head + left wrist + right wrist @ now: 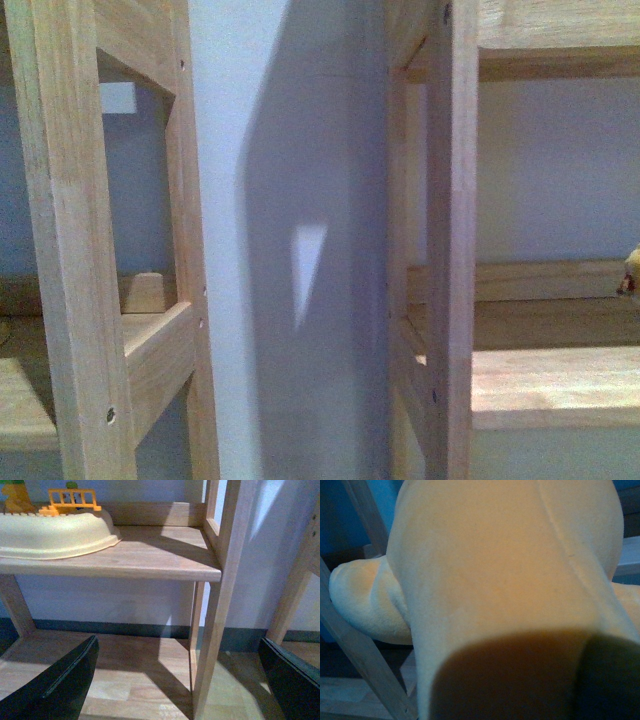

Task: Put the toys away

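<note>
Got the plush (495, 555) clamped in the right gripper (530, 685), squished right up against the wrist cam and just beside a slanted post of the shelf (360, 645). Seeing the left gripper (177, 645) spread wide open low in front of the shelf, under the board with a cream tub (55, 535) and an orange fence (72, 500) on it. Can't tell what that yellow speck (633, 268) on the shelf is in the front view, way too small.
</note>
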You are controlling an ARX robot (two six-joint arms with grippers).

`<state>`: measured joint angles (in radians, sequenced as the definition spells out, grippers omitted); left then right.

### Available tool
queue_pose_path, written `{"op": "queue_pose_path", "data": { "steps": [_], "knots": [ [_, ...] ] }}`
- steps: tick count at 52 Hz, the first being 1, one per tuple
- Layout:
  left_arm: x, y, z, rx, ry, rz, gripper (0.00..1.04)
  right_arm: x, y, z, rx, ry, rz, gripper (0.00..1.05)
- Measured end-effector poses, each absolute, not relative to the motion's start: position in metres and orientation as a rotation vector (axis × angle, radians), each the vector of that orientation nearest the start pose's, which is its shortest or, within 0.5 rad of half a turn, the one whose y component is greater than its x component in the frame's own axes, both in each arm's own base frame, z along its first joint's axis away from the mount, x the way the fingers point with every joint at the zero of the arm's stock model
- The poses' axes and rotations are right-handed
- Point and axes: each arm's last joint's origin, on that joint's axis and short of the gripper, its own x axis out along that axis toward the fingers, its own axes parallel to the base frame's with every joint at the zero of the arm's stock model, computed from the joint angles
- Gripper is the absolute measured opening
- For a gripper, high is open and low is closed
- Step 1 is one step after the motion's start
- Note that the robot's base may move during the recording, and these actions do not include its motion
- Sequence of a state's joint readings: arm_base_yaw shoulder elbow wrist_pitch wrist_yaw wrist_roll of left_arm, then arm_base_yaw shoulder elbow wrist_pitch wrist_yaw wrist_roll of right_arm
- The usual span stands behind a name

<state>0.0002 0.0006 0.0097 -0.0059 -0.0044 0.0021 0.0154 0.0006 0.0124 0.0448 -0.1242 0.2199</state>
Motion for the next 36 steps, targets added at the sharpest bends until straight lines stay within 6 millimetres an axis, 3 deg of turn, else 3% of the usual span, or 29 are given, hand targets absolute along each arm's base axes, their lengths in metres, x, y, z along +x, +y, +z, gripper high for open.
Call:
{"op": "queue_pose_path", "data": {
  "steps": [36],
  "knots": [
    [0.0971,0.0000,0.1662,0.002,-0.003,0.000,0.99,0.0966,0.0047,0.1720,0.217,-0.042,0.133,0.22]
  ]
}}
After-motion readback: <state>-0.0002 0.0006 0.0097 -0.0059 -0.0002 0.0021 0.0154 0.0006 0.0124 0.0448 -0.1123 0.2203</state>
